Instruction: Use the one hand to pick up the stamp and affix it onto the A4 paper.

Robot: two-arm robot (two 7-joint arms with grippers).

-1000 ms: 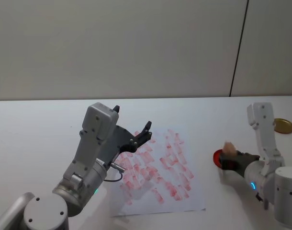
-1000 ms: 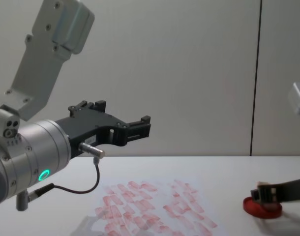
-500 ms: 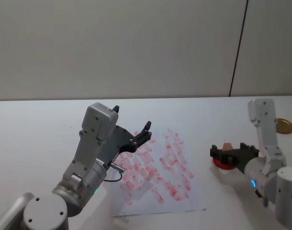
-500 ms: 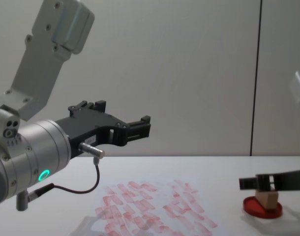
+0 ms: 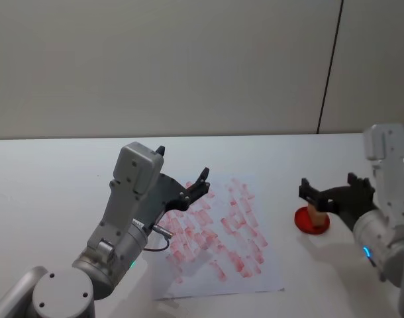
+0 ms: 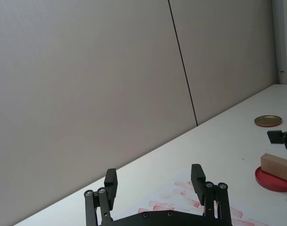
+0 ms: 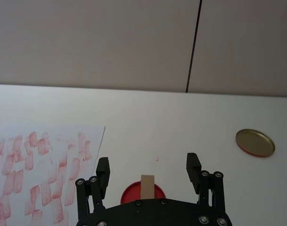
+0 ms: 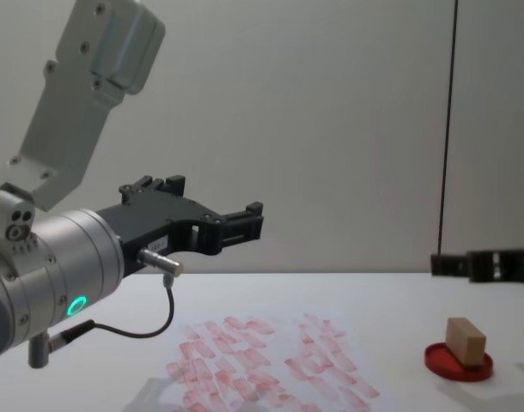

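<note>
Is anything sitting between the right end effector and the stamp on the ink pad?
Nothing visible does. The right end effector hangs open above the stamp, which rests on the red ink pad, with bare air between them. The left end effector hovers apart, over the A4 paper.

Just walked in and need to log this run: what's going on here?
The right gripper hangs open above the stamp, which rests on the red ink pad, not gripped. The paper, covered in red prints, lies to the pad's left. The left gripper is parked, raised above the paper.
</note>
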